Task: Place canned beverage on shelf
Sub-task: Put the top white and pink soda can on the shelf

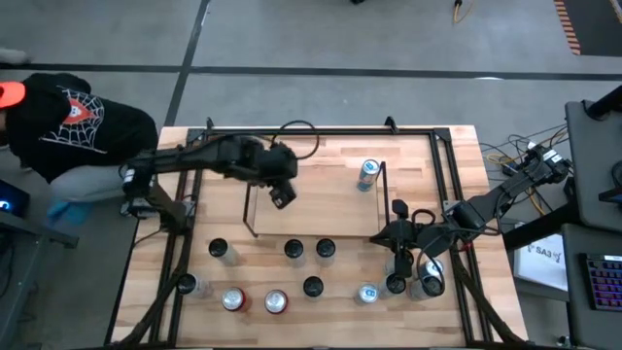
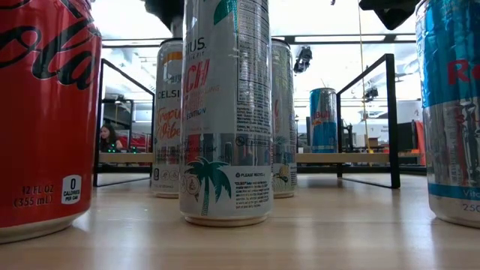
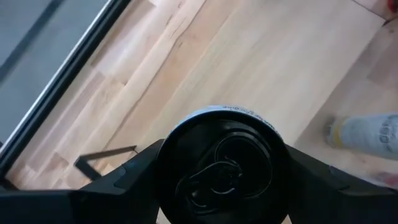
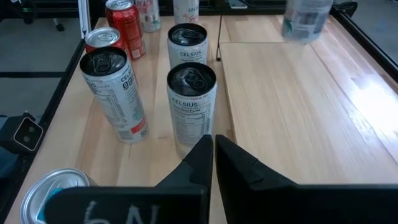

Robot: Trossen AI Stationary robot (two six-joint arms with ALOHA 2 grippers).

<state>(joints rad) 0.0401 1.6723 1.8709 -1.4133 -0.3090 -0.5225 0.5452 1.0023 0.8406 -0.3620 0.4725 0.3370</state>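
The left tool (image 1: 282,193) is clamped on a dark-topped can (image 3: 221,168) above the shelf (image 1: 255,233), where a blue can (image 1: 368,173) already stands. The right tool (image 1: 400,236), fingers together, hovers near loose cans (image 1: 311,250) on the desk (image 1: 340,316)

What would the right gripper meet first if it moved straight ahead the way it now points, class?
Probably the nearest Celsius can, which stands upright directly beyond the shut fingertips of the right gripper. A second Celsius can stands behind it. Depth is hard to judge, so the gripper might pass above the can's top.
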